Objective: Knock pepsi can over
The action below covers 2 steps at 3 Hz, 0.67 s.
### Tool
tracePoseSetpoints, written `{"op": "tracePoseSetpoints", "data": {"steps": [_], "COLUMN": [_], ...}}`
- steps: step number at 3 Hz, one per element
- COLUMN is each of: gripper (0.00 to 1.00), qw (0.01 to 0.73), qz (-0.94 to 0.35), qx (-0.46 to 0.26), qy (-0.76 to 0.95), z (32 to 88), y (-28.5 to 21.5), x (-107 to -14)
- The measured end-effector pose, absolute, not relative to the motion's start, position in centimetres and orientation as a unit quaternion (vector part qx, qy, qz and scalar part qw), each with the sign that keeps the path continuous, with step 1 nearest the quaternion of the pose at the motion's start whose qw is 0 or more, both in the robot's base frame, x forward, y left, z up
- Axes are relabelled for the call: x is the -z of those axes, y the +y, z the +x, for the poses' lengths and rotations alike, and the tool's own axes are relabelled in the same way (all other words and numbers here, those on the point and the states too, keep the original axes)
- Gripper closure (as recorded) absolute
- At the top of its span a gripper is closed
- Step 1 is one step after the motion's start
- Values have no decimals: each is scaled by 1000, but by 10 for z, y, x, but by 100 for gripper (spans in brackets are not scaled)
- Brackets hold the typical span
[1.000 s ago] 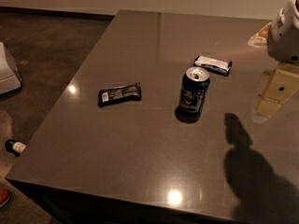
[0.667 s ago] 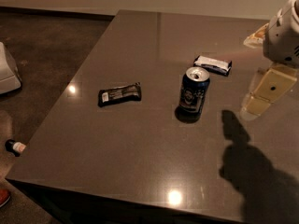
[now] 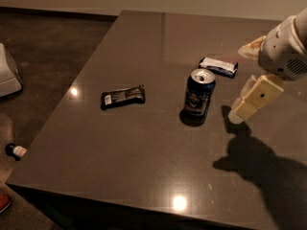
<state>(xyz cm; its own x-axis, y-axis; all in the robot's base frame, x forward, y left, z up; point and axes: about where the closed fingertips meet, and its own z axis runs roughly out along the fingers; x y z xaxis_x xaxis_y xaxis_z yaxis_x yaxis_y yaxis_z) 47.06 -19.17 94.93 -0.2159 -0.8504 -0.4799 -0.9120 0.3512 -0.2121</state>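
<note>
The pepsi can (image 3: pixel 199 96) is dark blue with a silver top and a round pale logo. It stands upright near the middle of the dark table (image 3: pixel 144 166). My gripper (image 3: pixel 236 114) hangs low over the table just to the right of the can, a short gap away and not touching it. The white arm housing (image 3: pixel 283 51) is above it at the right edge of the view. The gripper's shadow falls on the table in front of it.
A flat black snack bar wrapper (image 3: pixel 123 97) lies left of the can. A second wrapper with a white label (image 3: pixel 218 65) lies behind the can. On the floor to the left are a white object (image 3: pixel 7 75) and a small bottle (image 3: pixel 15 151).
My gripper has moved left and down toward the can's right side. The can and both wrappers have not moved.
</note>
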Motion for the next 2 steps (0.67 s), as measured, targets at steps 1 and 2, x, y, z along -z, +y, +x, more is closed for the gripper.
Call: {"op": "tracePoseSetpoints", "data": {"steps": [1, 2], "gripper": [0, 0], "qw": [288, 312], "qz": [-570, -576], "qx": [-91, -121], "qy": [764, 746], "z": [481, 495], "y": [-185, -181], "x": [-928, -907]}}
